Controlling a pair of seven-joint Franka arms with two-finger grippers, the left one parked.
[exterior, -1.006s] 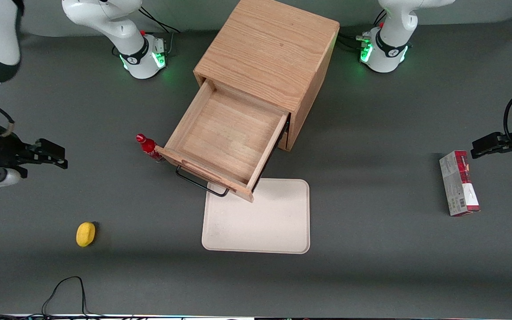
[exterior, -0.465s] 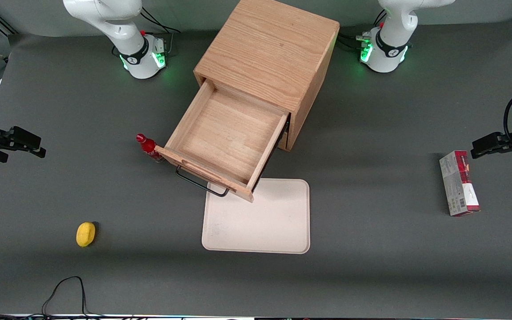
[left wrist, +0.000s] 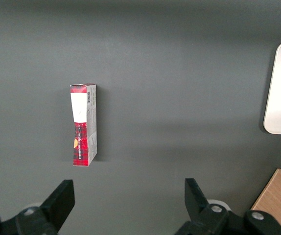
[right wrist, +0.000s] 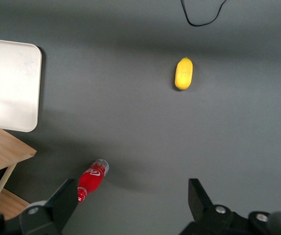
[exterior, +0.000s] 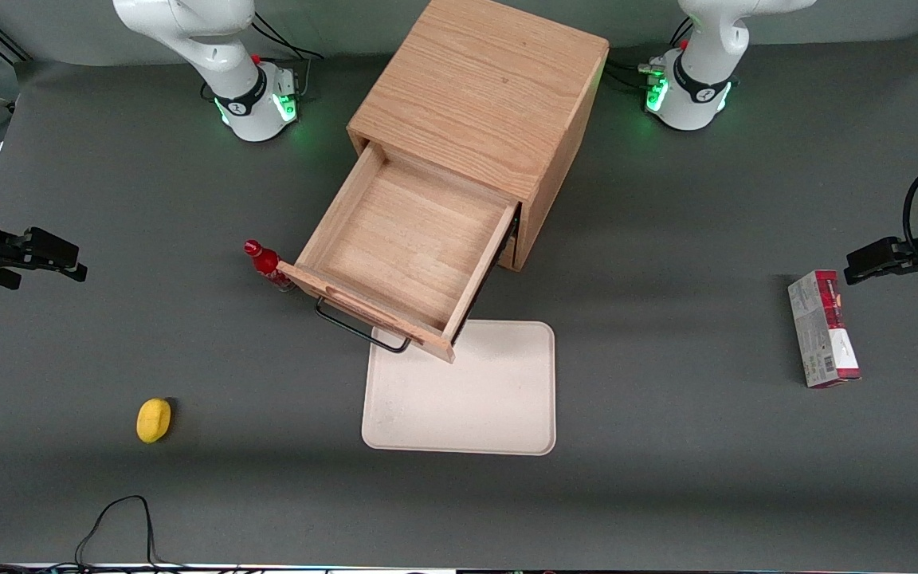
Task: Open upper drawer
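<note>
The light oak cabinet (exterior: 483,88) stands at the middle of the table. Its upper drawer (exterior: 407,239) is pulled far out and shows a bare wooden floor. The thin black wire handle (exterior: 359,331) on the drawer front hangs free, with nothing holding it. A corner of the drawer (right wrist: 1,149) also shows in the right wrist view. My gripper (exterior: 68,259) hovers well away from the drawer, toward the working arm's end of the table. It is open (right wrist: 132,198), with only grey table between its fingers.
A small red bottle (exterior: 265,265) (right wrist: 92,178) stands beside the drawer front's corner. A cream tray (exterior: 467,399) lies in front of the drawer. A yellow lemon-like fruit (exterior: 154,419) (right wrist: 183,74) lies nearer the front camera. A red box (exterior: 821,327) lies toward the parked arm's end.
My gripper has drawn away from the drawer toward the working arm's end of the table, then nearly stopped. The drawer stays pulled out as before.
</note>
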